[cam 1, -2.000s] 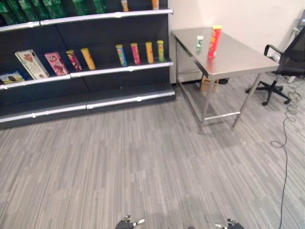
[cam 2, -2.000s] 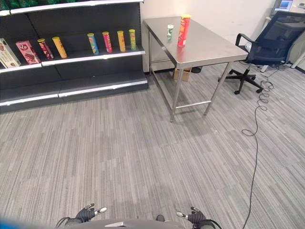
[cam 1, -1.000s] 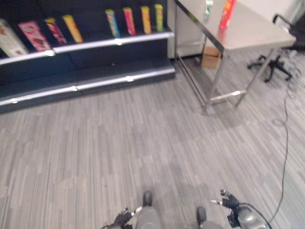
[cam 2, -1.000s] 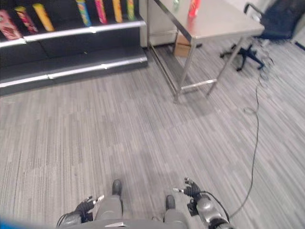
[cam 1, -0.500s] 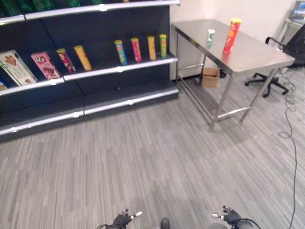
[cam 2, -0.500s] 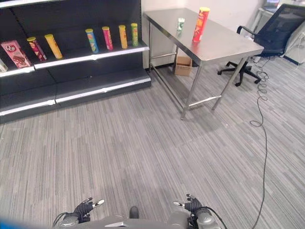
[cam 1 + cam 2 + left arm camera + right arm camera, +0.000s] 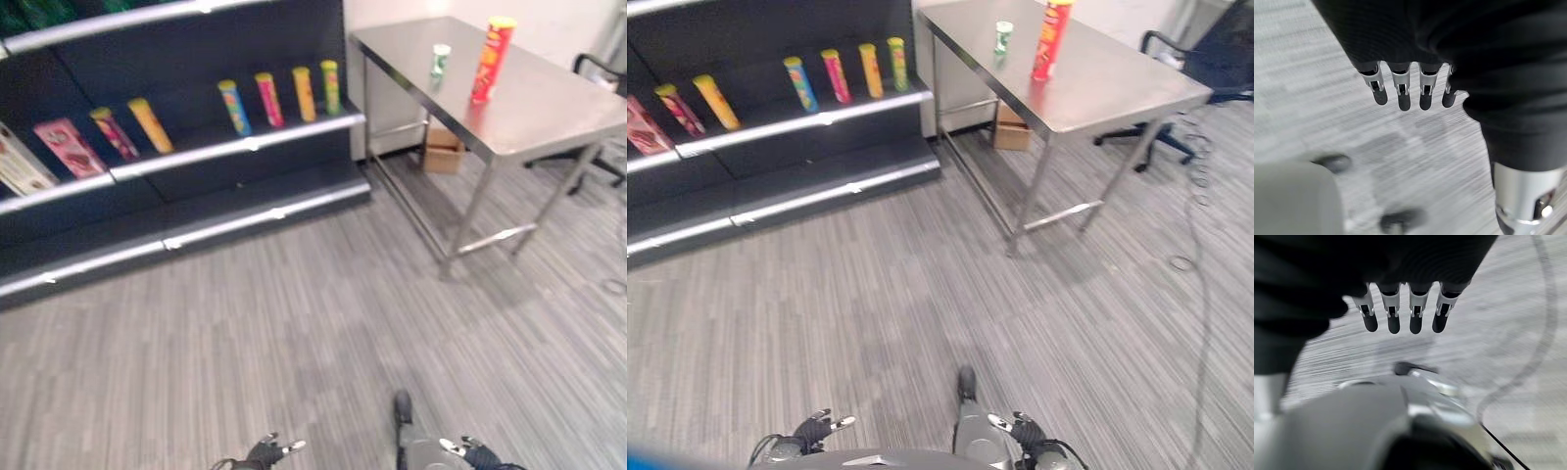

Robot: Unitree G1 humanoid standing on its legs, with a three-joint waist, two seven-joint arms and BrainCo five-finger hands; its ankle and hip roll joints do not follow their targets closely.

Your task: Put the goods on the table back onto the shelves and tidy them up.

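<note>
We see a brushed stainless-steel table (image 7: pixel 549 108) with thin square legs standing just right of a dark shelving unit (image 7: pixel 196 98) edged in pale metal strips. On the tabletop stand two goods, near each other but apart: a tall red cylindrical chip can with a yellow lid (image 7: pixel 492 59) and a short green-and-white cup-shaped container (image 7: pixel 440 61), both upright toward the table's far side. On the middle shelf we note a row of slim cylindrical cans (image 7: pixel 279 96), blue, pink, orange and green, leaning slightly; further left, a yellow can (image 7: pixel 150 124), a dark red can (image 7: pixel 114 132) and a flat pink box (image 7: pixel 69 147). The floor is grey striped carpet (image 7: pixel 294 313). A small cardboard box (image 7: pixel 444 150) sits under the table. Our left hand (image 7: pixel 1400 93) and right hand (image 7: pixel 1400 318) hang low over the carpet, well away from the table, fingers straight, side by side, holding nothing.
</note>
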